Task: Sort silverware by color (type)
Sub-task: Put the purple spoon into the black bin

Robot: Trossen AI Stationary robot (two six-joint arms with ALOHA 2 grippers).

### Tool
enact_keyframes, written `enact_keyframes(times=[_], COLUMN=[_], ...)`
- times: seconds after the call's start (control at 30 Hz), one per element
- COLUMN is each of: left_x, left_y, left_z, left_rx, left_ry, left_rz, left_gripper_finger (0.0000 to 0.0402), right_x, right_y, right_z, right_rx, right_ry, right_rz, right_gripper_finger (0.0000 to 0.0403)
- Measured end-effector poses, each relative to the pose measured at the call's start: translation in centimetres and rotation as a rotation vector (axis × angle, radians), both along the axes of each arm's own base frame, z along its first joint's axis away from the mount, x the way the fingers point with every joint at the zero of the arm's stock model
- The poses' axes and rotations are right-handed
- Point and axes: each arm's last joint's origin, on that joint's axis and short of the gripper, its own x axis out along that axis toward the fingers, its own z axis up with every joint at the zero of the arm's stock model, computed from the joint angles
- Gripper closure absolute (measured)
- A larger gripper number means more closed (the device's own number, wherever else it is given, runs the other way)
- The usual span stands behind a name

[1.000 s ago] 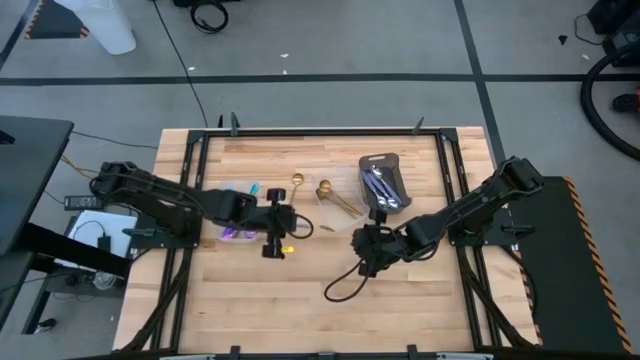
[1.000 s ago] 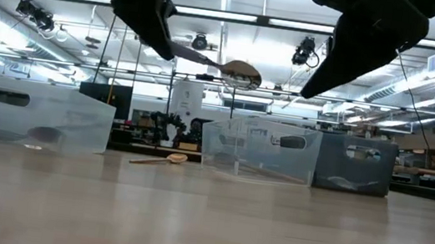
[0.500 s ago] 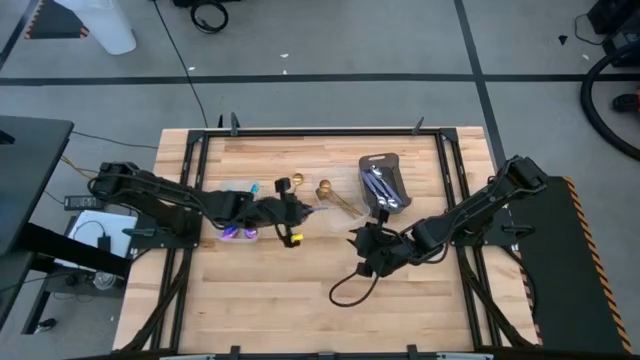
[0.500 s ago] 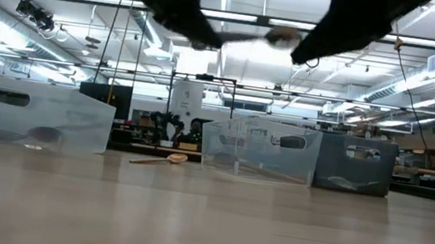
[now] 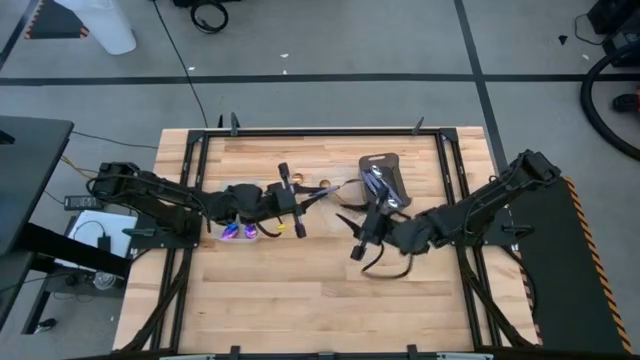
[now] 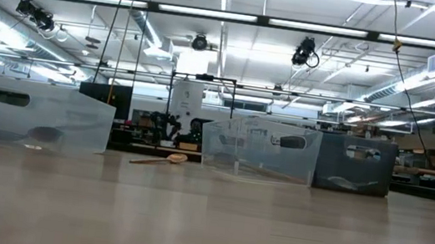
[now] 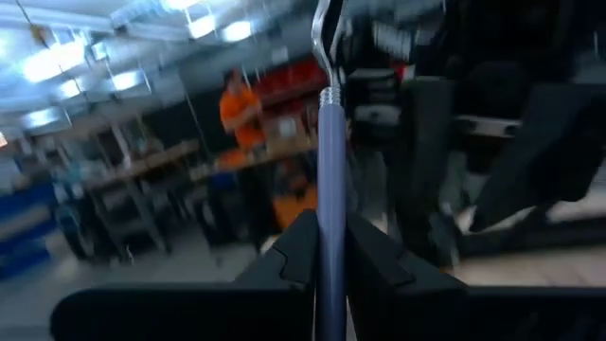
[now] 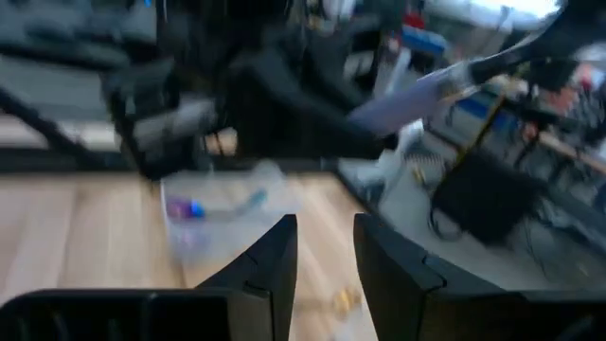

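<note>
My left gripper (image 5: 303,200) hovers high over the table's middle, shut on a pale silvery utensil (image 5: 320,193) that points toward the table's right. My right gripper (image 5: 353,236) floats just right of it, open, holding nothing. In the right wrist view the utensil (image 8: 426,93) shows ahead of the open fingers (image 8: 275,260). Purple-blue pieces (image 5: 238,231) lie in a clear container (image 8: 218,210). A gold spoon (image 6: 162,159) lies flat on the wood, and gold pieces (image 5: 326,186) show near the middle. Silver pieces (image 5: 380,185) lie in the dark tray (image 5: 383,160). My left gripper pinches the utensil's handle (image 7: 330,223) between its two fingers (image 7: 295,251). The utensil runs on along the fingers, out past their tips to its far end (image 7: 327,28). It is lifted clear of the table and lies about level.
In the low view, two clear containers (image 6: 33,119) (image 6: 260,149) and a dark grey one (image 6: 355,161) stand in a row at the table's far part. A black cable (image 5: 385,265) loops under the right arm. Bare wood fills the near half (image 5: 300,310).
Both grippers have risen out of the low view. The left gripper has moved toward the far edge and turned, carrying the utensil up with it, now pointing to the right. The right gripper has lifted and shifted toward the far edge, closer to the utensil's end.
</note>
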Motion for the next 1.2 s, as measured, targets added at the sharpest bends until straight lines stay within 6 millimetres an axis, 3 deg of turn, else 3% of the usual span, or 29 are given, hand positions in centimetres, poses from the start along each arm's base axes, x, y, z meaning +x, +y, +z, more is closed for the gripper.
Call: enact_keyframes(times=[0.17,0.47,0.83,1.2], left_x=[-0.3,0.3,0.4,0.5], left_y=[0.1,0.5,2.5,3.2], left_z=[1.9,5.2,6.0,6.0], left_rx=[0.072,0.084,-0.028,-0.064], left_ry=[-0.150,-0.214,-0.285,-0.303], left_rz=[0.023,-0.044,-0.184,-0.210], left_gripper_finger=[0.0359,0.0359,0.0359,0.0359], right_x=[-1.3,-3.7,-2.7,-0.6], right_y=[-1.6,-4.7,-7.2,-10.0], right_z=[3.7,7.5,8.4,8.6], right_rx=[-0.048,-0.051,-0.184,-0.157], right_ry=[-0.129,-0.271,-0.361,-0.423], right_rz=[0.045,0.247,0.371,0.400], right_gripper_finger=[0.0286,0.0284,0.0209,0.0225])
